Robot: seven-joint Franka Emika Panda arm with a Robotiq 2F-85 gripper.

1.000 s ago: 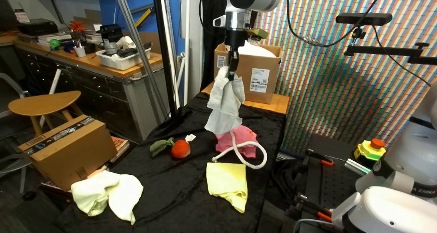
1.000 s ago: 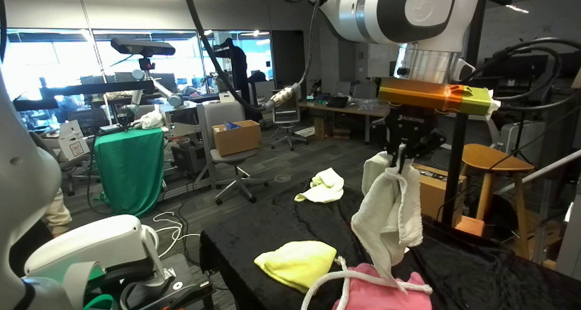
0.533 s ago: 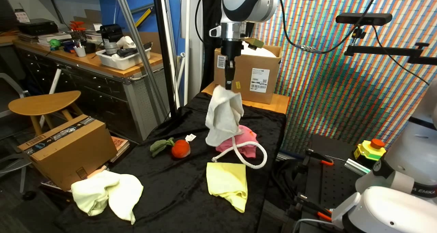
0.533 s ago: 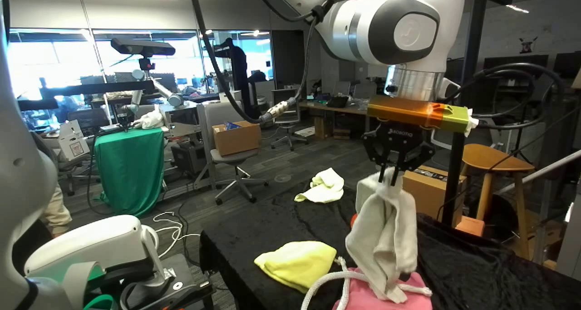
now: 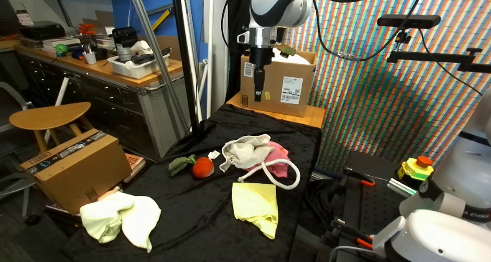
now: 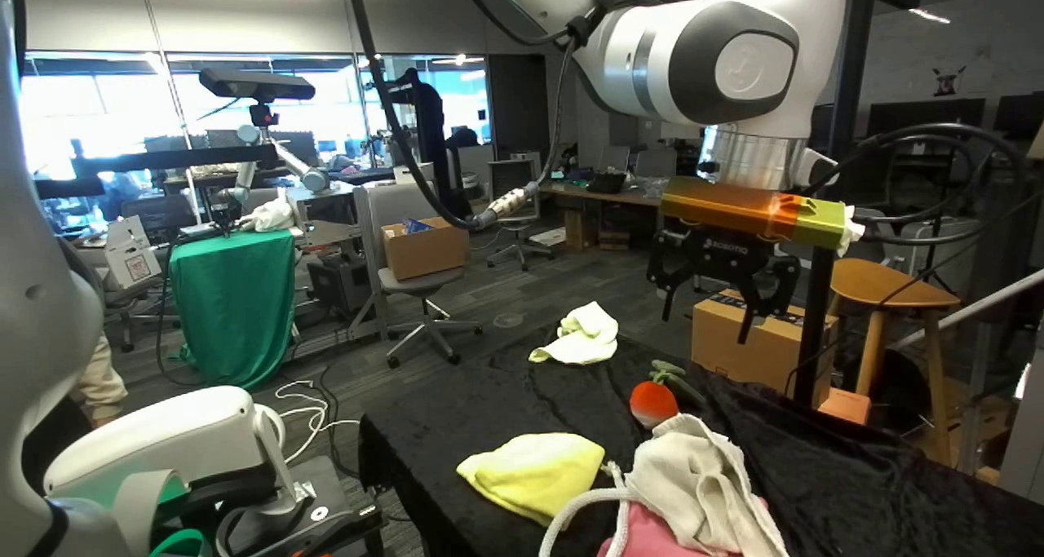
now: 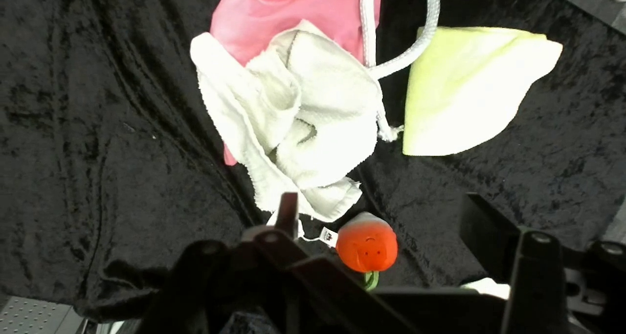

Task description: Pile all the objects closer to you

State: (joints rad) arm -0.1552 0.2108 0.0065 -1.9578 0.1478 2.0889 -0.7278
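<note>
White cloth (image 7: 325, 109) on pink cloth (image 7: 298, 16), fingers (image 7: 489, 236) spread above

White cloth is crumpled, below the fingers and clear of them, covering part of the pink. Wrist view: both show past the tip of one finger, white nearer, pink farther.

Fingers are wide apart, nothing gripped, pointing down, well above the black-covered table (image 5: 191, 219). Table shows through the gap in the wrist view.

Rope (image 7: 415, 50) also below the fingers: loops over pink, touches white. Can't tell whether white overlaps it.

Yellow cloth (image 7: 469, 94): past the opposite finger's tip in the wrist view, just beside a rope end.

Toy (image 7: 368, 246), red with green: on the table, shows between the fingers in the wrist view but well below them. Near white.

Pale cloth (image 5: 121, 219): well apart from the fingers and the rest, near the table edge in both exterior views.

Further out: labelled box (image 5: 274, 81) behind the fingers in an exterior view. Taped box (image 6: 771, 365) behind the fingertips in an exterior view, stool (image 6: 893, 284) beyond it. E-stop (image 5: 417, 168) well apart from the fingers.
</note>
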